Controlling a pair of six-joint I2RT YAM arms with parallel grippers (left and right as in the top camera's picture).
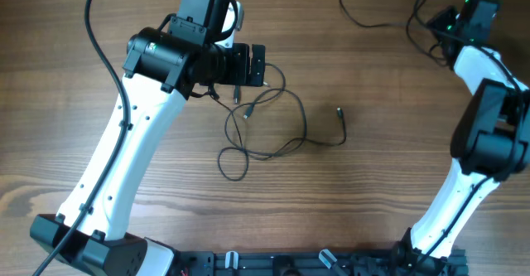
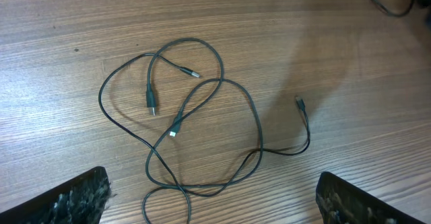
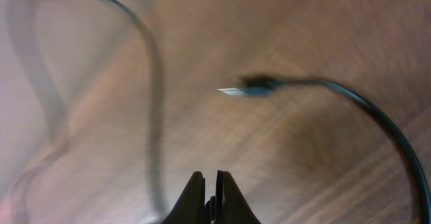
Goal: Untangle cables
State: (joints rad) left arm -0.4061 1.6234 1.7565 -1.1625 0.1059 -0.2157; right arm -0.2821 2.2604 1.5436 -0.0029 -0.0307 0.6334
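Wires crossed: the left arm (image 1: 124, 152) reaches over the wooden surface (image 1: 273, 218), its left pincer (image 1: 257, 65) hanging with jaws wide apart above the far edge of the cables (image 2: 176, 125). They lie mid-surface as loose black loops crossing one another several times.

Seen from the left wrist, three plug ends (image 2: 151, 106) sit close together inside the loops, and a fourth, the lone plug (image 1: 339, 112), lies clear on the right side. That free end looks the soundest place to start. The move would be to close on the stiff plug body rather than the cord, lift a little, and draw it out along its own line, away from the crossings, slowly enough that no loop tightens.

The cords are far thinner than the fingers (image 2: 74, 197) and lie flat on the wood. The descent probably needs to be square and gentle, or the jaws will shut on nothing.

Nothing holds the rest of the bundle down, so a pull may drag the whole tangle. The right arm (image 1: 484, 127) stands well apart at the far right among other dark wires (image 1: 364, 15), and these could snag.

Its right pincer (image 3: 210, 196) is pressed together. I cannot tell whether it grips anything. A silver-tipped plug (image 3: 250, 85) lies just beyond it.
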